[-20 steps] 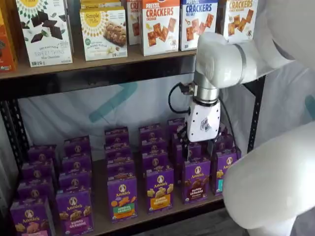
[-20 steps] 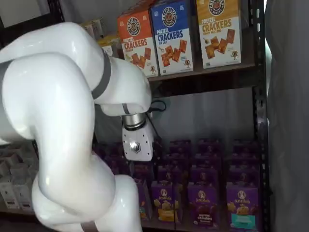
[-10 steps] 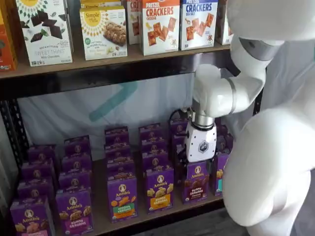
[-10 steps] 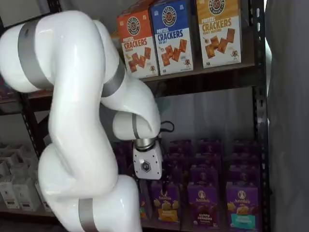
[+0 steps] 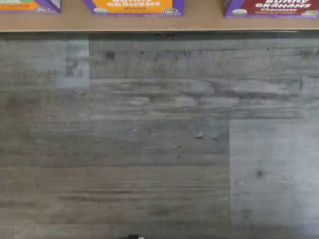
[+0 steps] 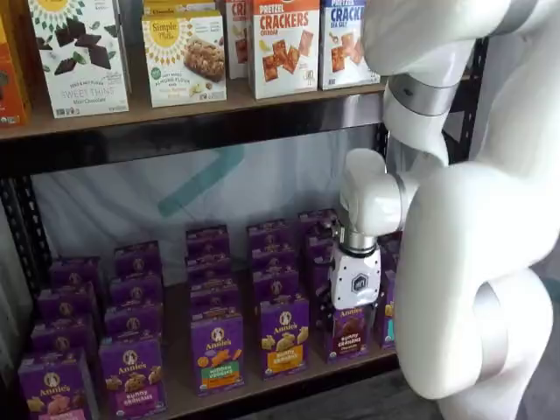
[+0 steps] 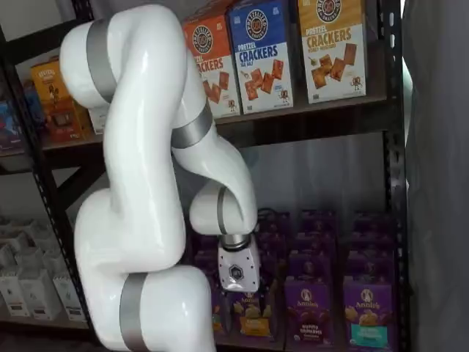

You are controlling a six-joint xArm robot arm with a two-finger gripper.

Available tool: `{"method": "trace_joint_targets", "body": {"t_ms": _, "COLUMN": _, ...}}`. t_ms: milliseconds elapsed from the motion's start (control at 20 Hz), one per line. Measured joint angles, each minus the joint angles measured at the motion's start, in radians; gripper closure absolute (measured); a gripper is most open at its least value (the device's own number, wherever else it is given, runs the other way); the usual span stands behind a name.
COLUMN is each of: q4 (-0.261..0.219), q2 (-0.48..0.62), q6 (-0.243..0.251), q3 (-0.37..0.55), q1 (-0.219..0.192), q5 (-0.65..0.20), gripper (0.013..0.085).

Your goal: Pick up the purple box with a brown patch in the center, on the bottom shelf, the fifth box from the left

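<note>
Purple box (image 6: 348, 330) upright, long axis vertical, front facing out; gripper (image 6: 350, 308) above it, jaws wide.

White arm (image 7: 146, 183), jaws perhaps hidden, purple box (image 7: 308, 309)

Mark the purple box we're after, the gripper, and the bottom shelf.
purple box (image 6: 349, 332): shelf view, brown cracker patch on its front.
gripper (image 6: 350, 306): shelf view, below the white body; fingers indistinct.
bottom shelf (image 6: 262, 386): shelf view, bare front edge of board.
</note>
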Motion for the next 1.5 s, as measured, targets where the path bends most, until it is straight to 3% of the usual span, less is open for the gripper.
{"method": "trace_joint_targets", "body": {"t_ms": 250, "q4": 0.028, "q2": 0.153, "q6": -0.04, "q3": -0.083, "q1": -0.01, "q5": -0.055, "gripper": 0.013}}
{"method": "trace_joint_targets", "body": {"t_ms": 300, "q4": 0.043, "q2": 0.184, "q6": -0.054, "q3": -0.102, "q1": -0.01, "q5": -0.068, "gripper": 0.013}}
{"method": "trace_joint_targets", "body": {"t_ms": 350, "q4": 0.093, "q2": 0.214, "q6": -0.097, "q3": -0.12, "q1": -0.003, "q5": -0.087, "gripper": 0.013}}
{"method": "trace_joint_targets", "body": {"t_ms": 550, "q4": 0.095, "q2": 0.32, "q6": -0.097, "q3": -0.194, "q1": 0.002, "q5": -0.14, "gripper": 0.013}}
{"method": "trace_joint_targets", "body": {"t_ms": 700, "q4": 0.044, "q2": 0.396, "q6": -0.05, "q3": -0.253, "q1": -0.001, "q5": -0.173, "gripper": 0.013}}
{"method": "trace_joint_targets", "body": {"t_ms": 800, "q4": -0.028, "q2": 0.438, "q6": 0.012, "q3": -0.288, "q1": -0.009, "q5": -0.19, "gripper": 0.013}}
{"method": "trace_joint_targets", "body": {"t_ms": 950, "q4": -0.034, "q2": 0.492, "q6": 0.014, "q3": -0.348, "q1": -0.013, "q5": -0.196, "gripper": 0.013}}
{"method": "trace_joint_targets", "body": {"t_ms": 1150, "q4": -0.134, "q2": 0.544, "q6": 0.087, "q3": -0.432, "q1": -0.04, "q5": -0.166, "gripper": 0.013}}
{"method": "trace_joint_targets", "body": {"t_ms": 1250, "q4": -0.157, "q2": 0.562, "q6": 0.097, "q3": -0.466, "q1": -0.052, "q5": -0.154, "gripper": 0.013}}
{"method": "trace_joint_targets", "body": {"t_ms": 1400, "q4": -0.147, "q2": 0.59, "q6": 0.071, "q3": -0.517, "q1": -0.067, "q5": -0.133, "gripper": 0.013}}
{"method": "trace_joint_targets", "body": {"t_ms": 1500, "q4": -0.094, "q2": 0.61, "q6": 0.012, "q3": -0.55, "q1": -0.075, "q5": -0.127, "gripper": 0.013}}
